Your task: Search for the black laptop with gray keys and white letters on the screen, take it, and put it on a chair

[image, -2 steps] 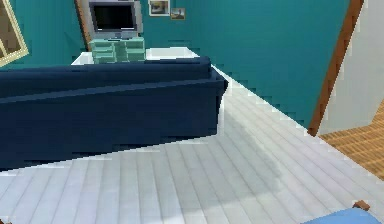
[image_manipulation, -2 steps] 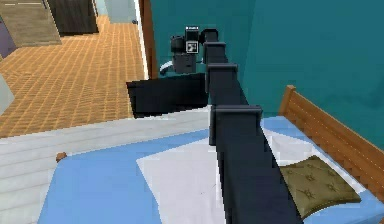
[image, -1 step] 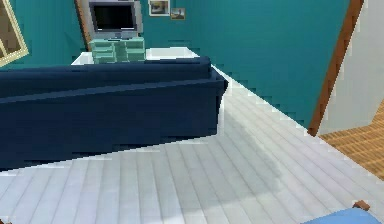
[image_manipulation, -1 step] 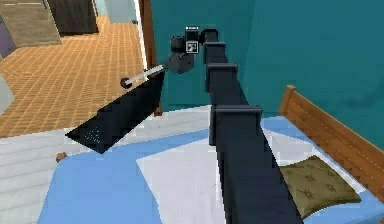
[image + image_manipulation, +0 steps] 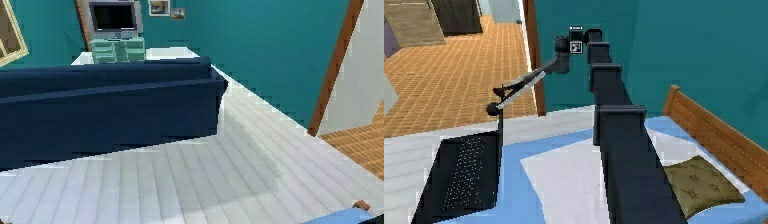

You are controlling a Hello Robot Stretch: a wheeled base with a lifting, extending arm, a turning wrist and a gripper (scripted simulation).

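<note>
One dark blue sofa (image 5: 100,110), one television (image 5: 112,17), one green stand (image 5: 115,50), seemingly two small wall pictures (image 5: 158,7). Elsewhere: one black laptop (image 5: 464,175), one wooden-framed bed (image 5: 719,130), one olive cushion (image 5: 702,183).

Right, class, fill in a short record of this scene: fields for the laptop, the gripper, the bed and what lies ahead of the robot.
Laptop: black laptop, keys facing up, held up by the gripper over the bed's corner at the arm side view's lower left
Gripper: gripper holds the laptop by its edge
Bed: bed with blue cover, wooden headboard, olive pillow
Ahead: dark blue sofa; television on a green stand
Walls: teal
</note>
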